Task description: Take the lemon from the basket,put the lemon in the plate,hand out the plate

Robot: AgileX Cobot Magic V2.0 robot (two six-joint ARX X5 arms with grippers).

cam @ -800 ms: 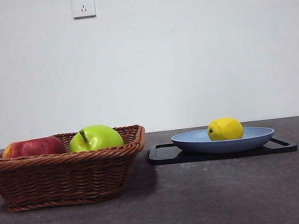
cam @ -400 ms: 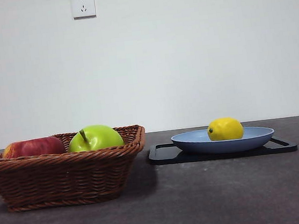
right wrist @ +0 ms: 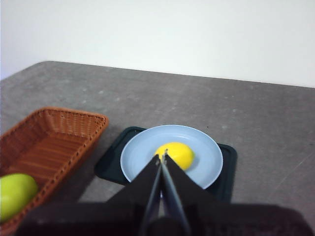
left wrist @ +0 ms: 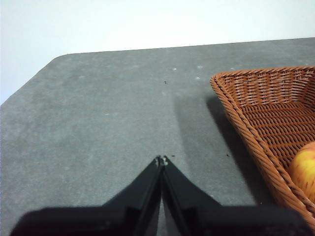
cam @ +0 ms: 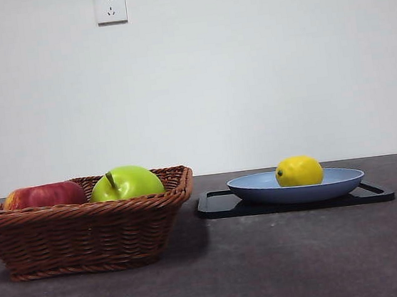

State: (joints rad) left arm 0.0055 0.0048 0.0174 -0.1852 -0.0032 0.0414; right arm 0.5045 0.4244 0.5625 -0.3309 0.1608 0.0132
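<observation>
The yellow lemon [cam: 299, 171] lies in the light-blue plate [cam: 342, 177], which rests on a flat black tray [cam: 219, 205]. In the right wrist view the lemon [right wrist: 177, 154] sits near the middle of the plate [right wrist: 142, 152], and my right gripper [right wrist: 162, 157] hangs above and short of it, shut and empty. The brown wicker basket [cam: 86, 233] stands to the left of the tray. My left gripper [left wrist: 161, 160] is shut and empty over bare table beside the basket [left wrist: 256, 103]. Neither arm shows in the front view.
A green apple [cam: 126, 182] with a stem and a red apple [cam: 44, 195] lie in the basket. The green apple [right wrist: 15, 194] also shows in the right wrist view, the red apple [left wrist: 305, 169] in the left. A wall socket [cam: 110, 6] is on the white wall behind.
</observation>
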